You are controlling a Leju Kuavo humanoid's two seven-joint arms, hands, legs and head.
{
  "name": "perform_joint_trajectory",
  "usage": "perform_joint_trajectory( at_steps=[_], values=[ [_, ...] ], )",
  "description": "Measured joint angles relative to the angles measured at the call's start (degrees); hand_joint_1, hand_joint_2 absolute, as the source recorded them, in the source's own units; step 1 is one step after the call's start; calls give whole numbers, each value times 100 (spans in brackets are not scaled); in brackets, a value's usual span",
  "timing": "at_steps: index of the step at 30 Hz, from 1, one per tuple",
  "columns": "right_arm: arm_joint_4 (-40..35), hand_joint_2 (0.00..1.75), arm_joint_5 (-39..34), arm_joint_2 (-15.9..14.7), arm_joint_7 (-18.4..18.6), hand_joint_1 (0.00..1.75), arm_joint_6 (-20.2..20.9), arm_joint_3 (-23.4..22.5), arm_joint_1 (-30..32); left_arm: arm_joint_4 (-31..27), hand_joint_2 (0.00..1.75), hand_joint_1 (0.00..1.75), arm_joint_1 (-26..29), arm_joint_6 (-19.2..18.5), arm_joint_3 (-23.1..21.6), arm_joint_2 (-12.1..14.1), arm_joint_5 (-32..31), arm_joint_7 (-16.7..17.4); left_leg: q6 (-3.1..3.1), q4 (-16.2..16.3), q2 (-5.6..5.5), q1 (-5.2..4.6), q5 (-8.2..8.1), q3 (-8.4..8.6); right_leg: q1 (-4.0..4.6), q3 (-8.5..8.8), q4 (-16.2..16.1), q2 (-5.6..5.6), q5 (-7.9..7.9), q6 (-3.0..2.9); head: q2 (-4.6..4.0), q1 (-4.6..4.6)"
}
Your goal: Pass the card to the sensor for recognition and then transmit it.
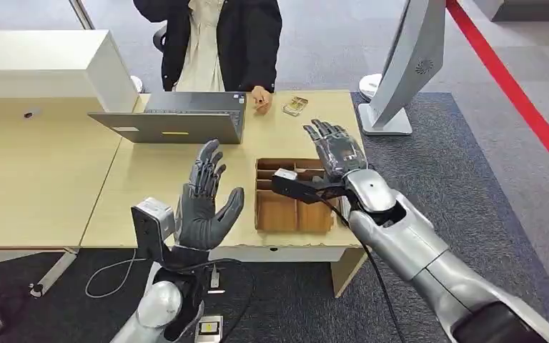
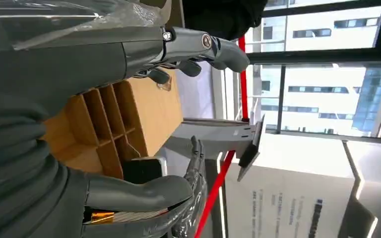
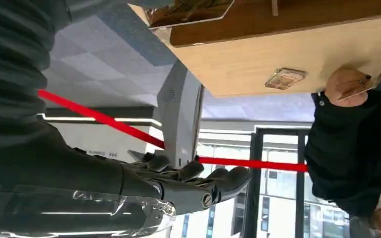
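Both hands are held raised and spread, nothing gripped. The left hand (image 1: 204, 196) is seen at centre-left of the head view, fingers forward, over the table (image 1: 57, 186). The right hand (image 1: 337, 148) sits right of centre, above the wooden divided box (image 1: 286, 211). A small card-like item (image 1: 295, 106) lies in the upper middle, beside a person's hand (image 1: 260, 98); whether it is the card cannot be told. It lies beyond the right hand, which is judged nearer. The standing sensor (image 1: 404, 64) is at upper right.
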Motion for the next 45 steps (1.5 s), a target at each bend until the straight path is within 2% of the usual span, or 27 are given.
perform_joint_trajectory(
  at_steps=[13, 22, 45],
  values=[
    [22, 175, 0, 2, 11, 0, -7, -4, 45, -4, 175, 0, 19, -13, 0, 0, -6, 4, 0, 0, 0, 0, 0, 0, 0, 0, 0, 0, 0, 0, 0, 0],
    [159, 175, 186, 15, 402, 0, -234, -48, 69, -37, 175, 0, 32, 13, 0, 0, -7, 48, 0, 0, 0, 0, 0, 0, 0, 0, 0, 0, 0, 0, 0, 0],
    [487, 175, 181, 79, 400, 0, -188, -50, 72, -52, 175, 0, 36, 26, 0, 0, -4, 46, 0, 0, 0, 0, 0, 0, 0, 0, 0, 0, 0, 0, 0, 0]
  ],
)
